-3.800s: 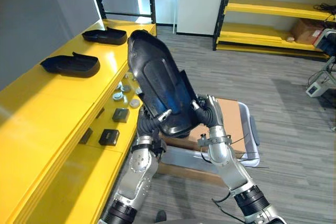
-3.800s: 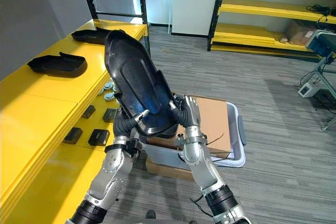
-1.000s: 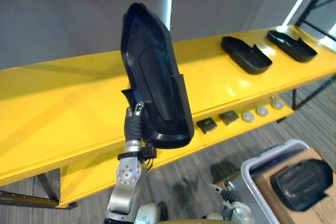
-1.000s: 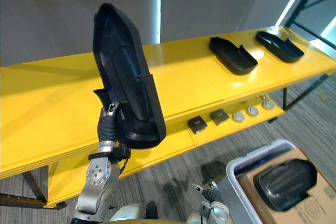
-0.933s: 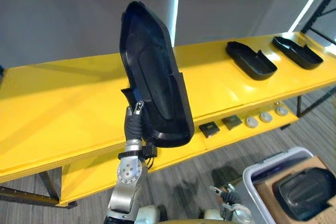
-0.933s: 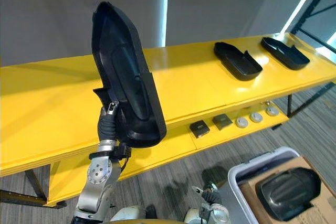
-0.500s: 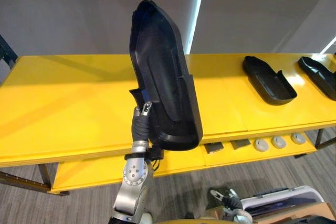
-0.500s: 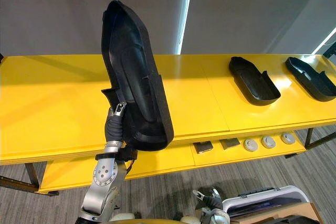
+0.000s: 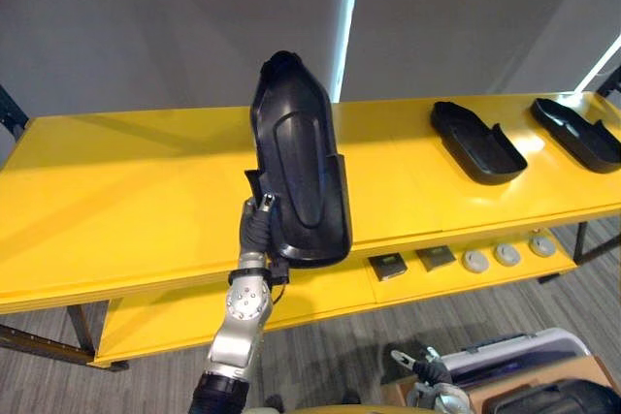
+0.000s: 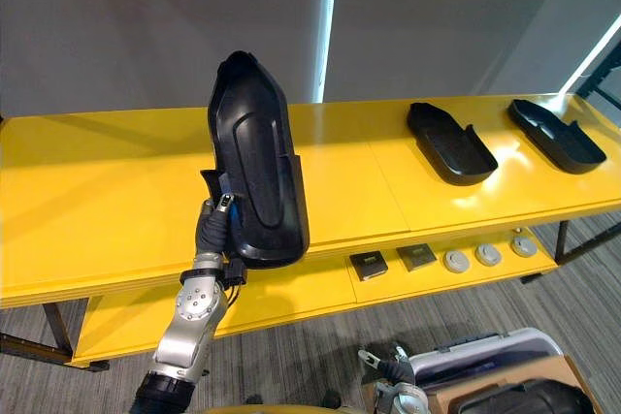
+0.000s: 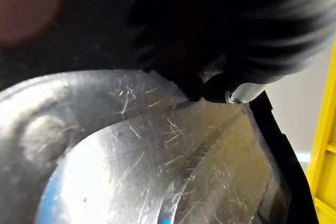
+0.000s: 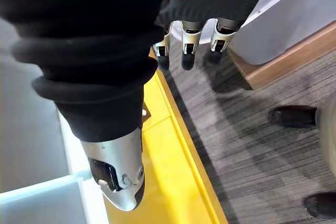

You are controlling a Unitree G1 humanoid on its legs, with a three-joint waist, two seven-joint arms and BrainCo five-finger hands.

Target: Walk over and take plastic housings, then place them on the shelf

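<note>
Left eye view: my left hand [image 9: 254,232] grips the lower edge of the housing [image 9: 296,157], upright near the shelf [image 9: 116,201]; long, glossy black, scratched inside, I think.

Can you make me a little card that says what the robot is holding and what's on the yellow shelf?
Holding: large black plastic housing, upright in front of the shelf
Held by: left hand, curled on its lower edge
Other hand: right hand, low, fingers relaxed, holding nothing
On long yellow shelf: black plastic housing lying flat, another black plastic housing at the right end
On lower yellow board: small dark square parts, grey round discs
Placed yet: no
</note>
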